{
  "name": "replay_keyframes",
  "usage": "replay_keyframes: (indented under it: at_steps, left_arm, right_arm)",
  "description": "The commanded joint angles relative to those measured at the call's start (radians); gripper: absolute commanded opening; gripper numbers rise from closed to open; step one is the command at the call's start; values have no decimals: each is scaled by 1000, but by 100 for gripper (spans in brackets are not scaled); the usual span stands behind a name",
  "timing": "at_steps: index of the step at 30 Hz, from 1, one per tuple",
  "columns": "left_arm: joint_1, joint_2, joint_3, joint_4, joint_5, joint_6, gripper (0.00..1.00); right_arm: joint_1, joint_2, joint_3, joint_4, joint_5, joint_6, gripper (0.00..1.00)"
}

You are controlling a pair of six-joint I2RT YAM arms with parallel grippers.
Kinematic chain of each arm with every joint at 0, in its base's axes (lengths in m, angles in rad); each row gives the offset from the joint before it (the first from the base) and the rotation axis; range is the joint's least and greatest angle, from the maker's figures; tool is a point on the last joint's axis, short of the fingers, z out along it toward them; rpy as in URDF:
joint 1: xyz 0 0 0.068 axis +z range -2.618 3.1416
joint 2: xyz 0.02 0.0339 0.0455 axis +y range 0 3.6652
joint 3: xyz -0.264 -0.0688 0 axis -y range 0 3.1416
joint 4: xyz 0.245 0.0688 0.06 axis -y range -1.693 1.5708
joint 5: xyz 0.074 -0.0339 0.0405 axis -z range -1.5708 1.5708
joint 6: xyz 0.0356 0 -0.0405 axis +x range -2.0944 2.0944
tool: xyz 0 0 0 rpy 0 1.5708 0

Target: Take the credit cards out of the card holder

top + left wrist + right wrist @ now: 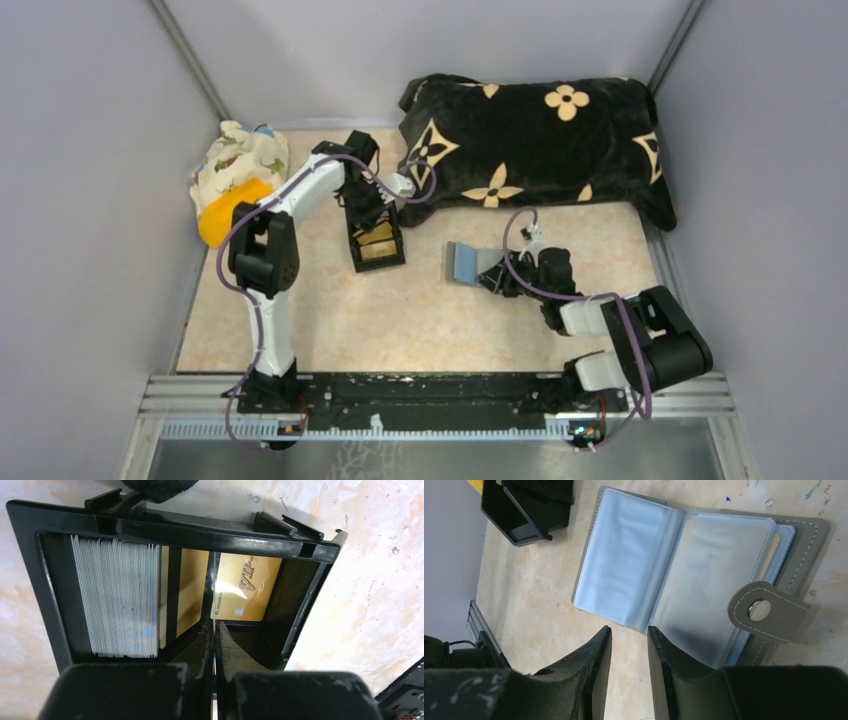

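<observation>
The grey card holder (475,263) lies open on the table, its light-blue clear sleeves up; it also shows in the right wrist view (674,575), with its snap strap (769,611) at the right. A beige card edge (775,550) shows inside the right sleeve. My right gripper (630,629) is open and empty at the holder's near edge. My left gripper (214,626) is shut on a thin card (214,590), seen edge-on, over the black box (200,532). The box holds a stack of silvery cards (120,595) and a gold card (245,587).
A black pillow with a cream flower pattern (540,140) lies along the back. A patterned cloth bundle (240,160) and a yellow object (232,210) sit at the left wall. The black box (377,245) stands left of the holder. Grey walls close both sides.
</observation>
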Motion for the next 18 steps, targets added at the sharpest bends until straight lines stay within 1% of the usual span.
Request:
replay_keyframes:
  at_steps: [1, 9, 12, 14, 16, 18]
  left_arm:
    - [-7, 30, 18, -11, -33, 28, 0]
    - [-25, 49, 18, -4, -66, 22, 0]
    - [-25, 47, 18, 22, -106, 5, 0]
    - [-26, 42, 23, 35, -121, -1, 10]
    - [-26, 34, 29, 47, -129, -7, 13]
    - [-27, 25, 33, 65, -134, -17, 22]
  right_arm:
    - [-4, 1, -4, 69, -6, 0, 33]
    - [-4, 6, -11, 85, -8, 5, 33]
    - [-4, 5, -15, 89, -12, 5, 33]
    - [-4, 5, -14, 92, -13, 5, 33]
    - [-5, 5, -14, 94, -13, 6, 33]
    - [-5, 7, -15, 96, -16, 6, 33]
